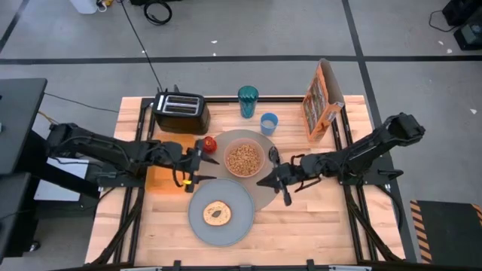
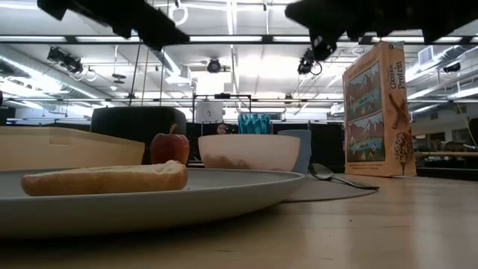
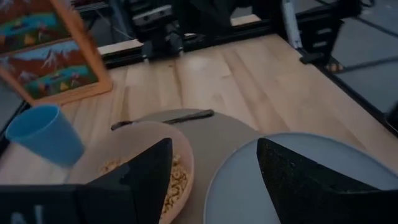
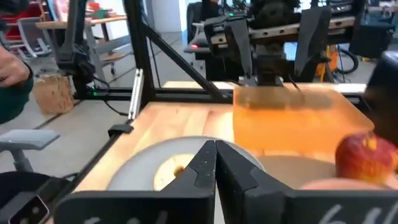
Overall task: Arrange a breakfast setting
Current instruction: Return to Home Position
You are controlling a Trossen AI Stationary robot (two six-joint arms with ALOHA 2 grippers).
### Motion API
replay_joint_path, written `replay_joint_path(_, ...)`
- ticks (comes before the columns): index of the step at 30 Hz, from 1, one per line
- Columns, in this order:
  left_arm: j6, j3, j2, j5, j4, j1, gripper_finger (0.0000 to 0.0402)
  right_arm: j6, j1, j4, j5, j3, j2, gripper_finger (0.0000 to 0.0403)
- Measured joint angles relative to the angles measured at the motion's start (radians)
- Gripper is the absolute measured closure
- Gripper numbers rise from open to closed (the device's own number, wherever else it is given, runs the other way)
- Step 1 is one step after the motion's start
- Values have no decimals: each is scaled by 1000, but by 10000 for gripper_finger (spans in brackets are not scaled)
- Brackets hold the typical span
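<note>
Low view: cereal box reads "Protein".

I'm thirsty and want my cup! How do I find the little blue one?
Look at the wooden table, where the tall orange cereal box stands. Between that box and the pink bowl of cereal sits the little blue cup. It is short, plain and pale, unlike the taller, darker teal glass beside it.

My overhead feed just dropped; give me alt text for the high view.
A bowl of cereal sits on a round grey mat, with a bagel on a plate overlapping the mat's lower-left edge. An apple lies left of the bowl, a spoon right, a cup and box behind. The open left pincer and shut right pincer hover either side.
</note>
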Motion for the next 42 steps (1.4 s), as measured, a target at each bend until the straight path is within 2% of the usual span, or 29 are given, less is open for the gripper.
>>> replay_joint_path(4, -35, -40, -46, -1, 4, 40, 159, 30, -34, -2, -8, -64, -65, 380)
replay_joint_path(8, -30, -38, -163, -1, -52, 78, 159, 53, -71, -23, -47, -141, -211, 382)
replay_joint_path(17, -76, -42, -464, -6, -326, 127, 159, 34, -70, -76, -104, -286, -601, 393)
replay_joint_path(20, -78, -82, -555, -14, -275, 126, 159, 27, -58, -89, -104, -342, -707, 386)
replay_joint_path(23, -78, -185, -633, -31, -168, 126, 159, 16, -45, -87, -82, -411, -779, 386)
replay_joint_path(27, -75, -331, -722, -84, -67, 127, 159, 4, -33, -86, -27, -509, -827, 394)
replay_joint_path(30, -75, -393, -777, -136, -68, 127, 159, 62, -43, -83, -10, -560, -846, 397)
replay_joint_path(35, -74, -419, -864, -163, -85, 127, 159, 83, -113, -237, -69, -509, -909, 397)
replay_joint_path(39, -64, -419, -941, -176, -169, 127, 159, 52, -185, -378, -107, -463, -995, 397)
replay_joint_path(42, -83, -419, -997, -186, -233, 126, 159, 20, -207, -393, -109, -482, -1065, 395)
